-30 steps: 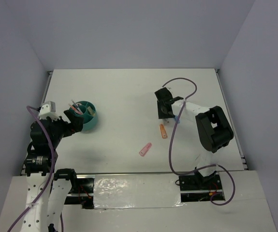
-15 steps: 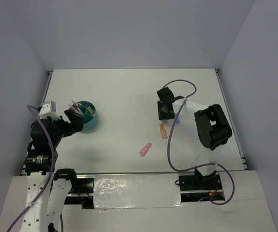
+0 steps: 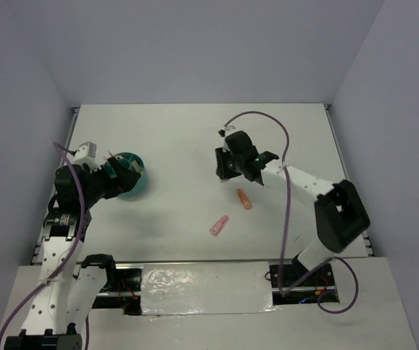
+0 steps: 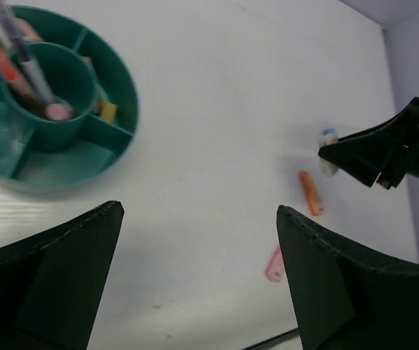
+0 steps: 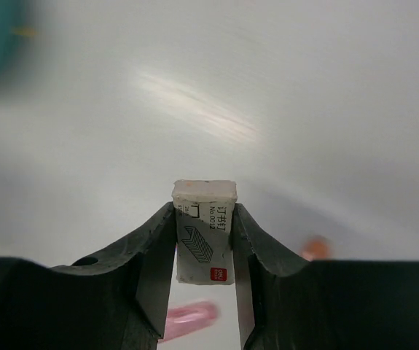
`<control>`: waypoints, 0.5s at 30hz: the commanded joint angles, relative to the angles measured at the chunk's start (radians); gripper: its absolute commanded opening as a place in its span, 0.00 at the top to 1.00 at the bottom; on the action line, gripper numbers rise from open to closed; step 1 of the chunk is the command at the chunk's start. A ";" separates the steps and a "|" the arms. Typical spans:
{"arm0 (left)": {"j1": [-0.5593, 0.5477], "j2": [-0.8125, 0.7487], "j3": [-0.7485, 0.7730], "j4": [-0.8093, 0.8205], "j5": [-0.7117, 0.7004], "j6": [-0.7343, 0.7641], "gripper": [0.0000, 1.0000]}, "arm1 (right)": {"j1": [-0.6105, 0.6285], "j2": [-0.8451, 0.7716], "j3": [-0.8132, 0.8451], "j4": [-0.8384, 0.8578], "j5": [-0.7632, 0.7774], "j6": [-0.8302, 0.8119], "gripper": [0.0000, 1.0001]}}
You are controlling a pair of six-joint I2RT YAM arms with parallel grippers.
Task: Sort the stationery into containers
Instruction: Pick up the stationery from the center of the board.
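Observation:
A small white box with a printed label [image 5: 204, 233] is pinched upright between the fingers of my right gripper [image 5: 204, 208], which is shut on it above the table. From above, that gripper [image 3: 226, 166] hangs over the table's middle. Below it lie an orange piece [image 3: 245, 198] and a pink piece [image 3: 218, 225]. The round teal organiser [image 3: 138, 186] stands at the left, with pens [image 4: 20, 62] upright in its centre cup. My left gripper [image 3: 119, 175] hovers over it, wide open and empty [image 4: 199, 209].
The organiser's outer compartments [image 4: 107, 113] hold a few small pieces. In the left wrist view the orange piece [image 4: 310, 193] and the pink one [image 4: 273, 264] lie to the right. The table's near edge runs just beyond the pink piece.
My right gripper has closed on the white box and carried it left, toward the table's middle. The left arm has shifted slightly right over the organiser.

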 commanded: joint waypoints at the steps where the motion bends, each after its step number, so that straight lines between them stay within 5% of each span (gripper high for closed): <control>1: -0.092 0.011 0.051 0.191 0.156 -0.129 0.01 | 0.184 -0.207 -0.014 0.213 -0.105 -0.043 0.96; 7: -0.321 0.039 0.113 0.222 0.098 -0.224 0.02 | 0.347 -0.370 -0.137 0.393 -0.116 -0.029 0.96; 15: -0.470 0.066 0.108 0.247 0.061 -0.264 0.02 | 0.466 -0.386 -0.094 0.351 -0.030 -0.122 0.97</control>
